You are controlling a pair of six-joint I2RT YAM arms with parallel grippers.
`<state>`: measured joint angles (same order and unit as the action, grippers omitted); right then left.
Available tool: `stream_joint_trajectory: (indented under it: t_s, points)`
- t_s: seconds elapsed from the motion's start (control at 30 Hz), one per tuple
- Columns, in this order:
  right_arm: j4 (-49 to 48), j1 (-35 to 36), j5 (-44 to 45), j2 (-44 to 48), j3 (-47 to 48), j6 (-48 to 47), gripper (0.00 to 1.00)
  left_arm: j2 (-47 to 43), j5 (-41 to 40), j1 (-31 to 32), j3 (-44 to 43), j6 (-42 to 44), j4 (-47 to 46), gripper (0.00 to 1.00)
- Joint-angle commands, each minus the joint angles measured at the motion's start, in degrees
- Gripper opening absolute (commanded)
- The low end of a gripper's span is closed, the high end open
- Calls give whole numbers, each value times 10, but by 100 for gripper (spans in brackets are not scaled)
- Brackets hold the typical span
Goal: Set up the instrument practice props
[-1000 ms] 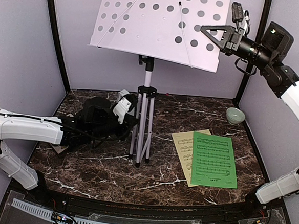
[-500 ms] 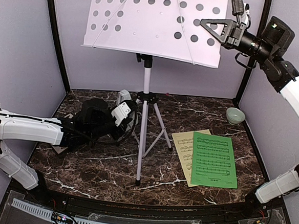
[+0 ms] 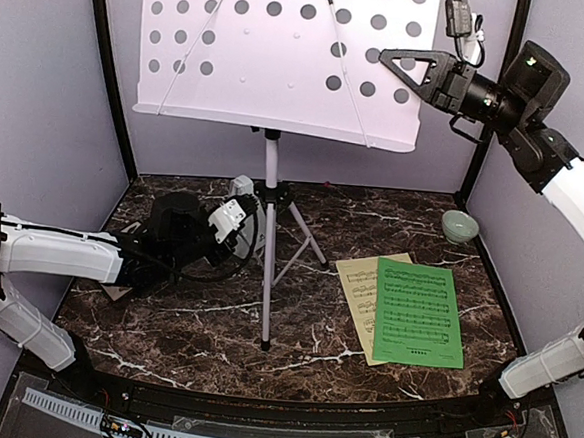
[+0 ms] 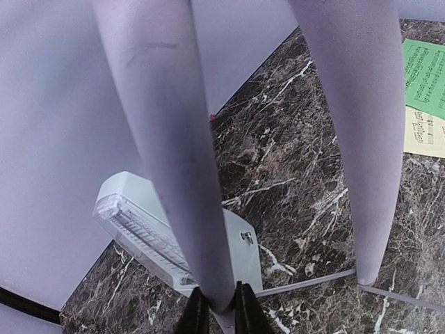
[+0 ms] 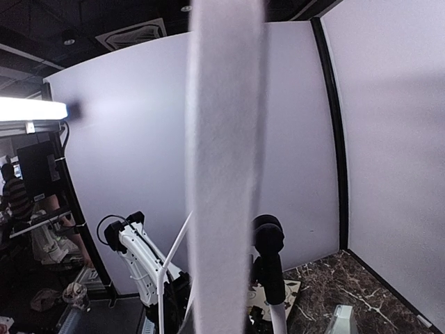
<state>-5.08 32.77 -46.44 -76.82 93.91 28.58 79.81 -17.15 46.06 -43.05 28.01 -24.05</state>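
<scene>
Music stand (image 3: 267, 227): standing mid-table toward the back wall, its front foot touching the marble table (image 3: 163, 340), being held by both arms.
Perforated desk (image 3: 274, 52): sitting high on top of the pole, facing forward, dipping slightly toward the right.
Left claw (image 3: 255, 225): reaching in low from the left and pinching one tripod leg (image 4: 174, 160), with the fingers (image 4: 195, 316) squeezing in close on either side of the tube.
Right claw (image 3: 388, 57): coming in high from the right, pressing together on the desk's right edge; in the wrist view, showing the desk edge-on.
Metronome (image 3: 242, 187): sitting on the marble just behind the left claw, close to the back wall; not showing clearly whether upright or tipped.
Green sheet (image 3: 419, 313): lying flat on the right half of the table, overlapping and covering the right part of the pale-yellow sheet (image 3: 357, 289).
Bowl (image 3: 459, 227): resting near the back right corner, apart from the sheets.
</scene>
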Motion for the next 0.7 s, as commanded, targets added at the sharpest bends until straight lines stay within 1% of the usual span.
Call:
stream_joint_trajectory:
  t_s: [0.0, 0.13, 0.17, 0.3, 0.4, 0.5, 0.53, 0.57, 0.67]
  points:
    - [-70, 15, -25, 19, 39, -43, 0, -15, -41, -13, 3, 28, -44, 6]
    - [-77, 20, -22, 22, 19, -52, 0, -22, -24, -13, 4, 11, -18, 22]
    - [-78, 21, -22, 23, 14, -54, 0, -28, -18, -13, 3, 3, -7, 28]
    - [-78, 28, -21, 24, 3, -62, 0, -72, 10, -13, 13, -41, 41, 49]
    - [-78, 31, -18, 23, 2, -66, 0, -119, 37, -13, 21, -95, 77, 63]
    - [-78, 33, -16, 21, 3, -70, 0, -159, 75, -13, 22, -148, 114, 71]
    - [-78, 33, -15, 21, 3, -70, 0, -169, 89, -13, 23, -167, 119, 76]
    - [-78, 33, -14, 21, 4, -71, 0, -174, 103, -13, 24, -180, 124, 79]
    - [-77, 33, -11, 22, 5, -72, 0, -182, 132, -12, 17, -215, 132, 82]
